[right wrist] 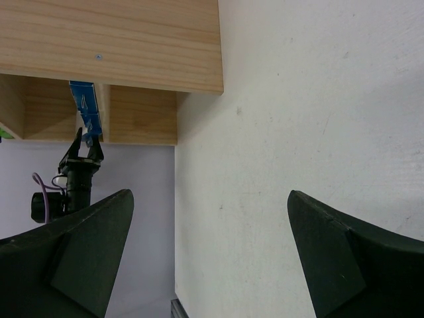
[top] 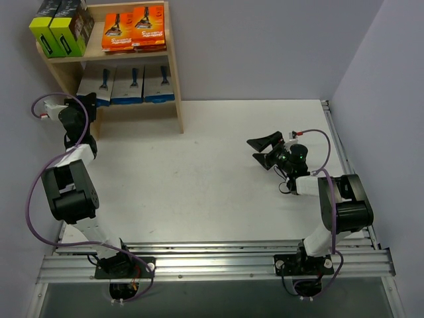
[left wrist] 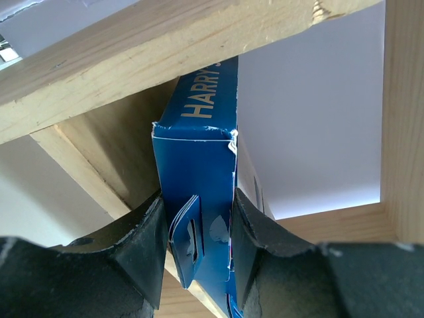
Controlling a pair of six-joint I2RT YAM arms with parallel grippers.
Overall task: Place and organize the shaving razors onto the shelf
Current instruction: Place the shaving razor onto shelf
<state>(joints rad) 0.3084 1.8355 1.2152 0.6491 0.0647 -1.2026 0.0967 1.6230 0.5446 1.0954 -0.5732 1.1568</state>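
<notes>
The wooden shelf [top: 173,73] stands at the back left. Two black boxes with lime-green sides [top: 61,26] and orange packs [top: 134,28] lie on its top tier. Grey razor cards [top: 128,85] stand side by side on the lower tier. My left gripper [top: 89,103] reaches into the left end of that tier. In the left wrist view its fingers [left wrist: 142,245] press both sides of a blue-edged razor pack [left wrist: 199,152] under the shelf board [left wrist: 132,59], so the left gripper [left wrist: 197,218] is shut on it. My right gripper [top: 260,151] hovers open over the table with nothing in it [right wrist: 211,193].
The white table [right wrist: 298,99] stretches between the shelf and the right arm. The right wrist view shows the shelf's side panel [right wrist: 119,46] with the blue pack [right wrist: 86,112] held below it. Grey walls close the back and both sides.
</notes>
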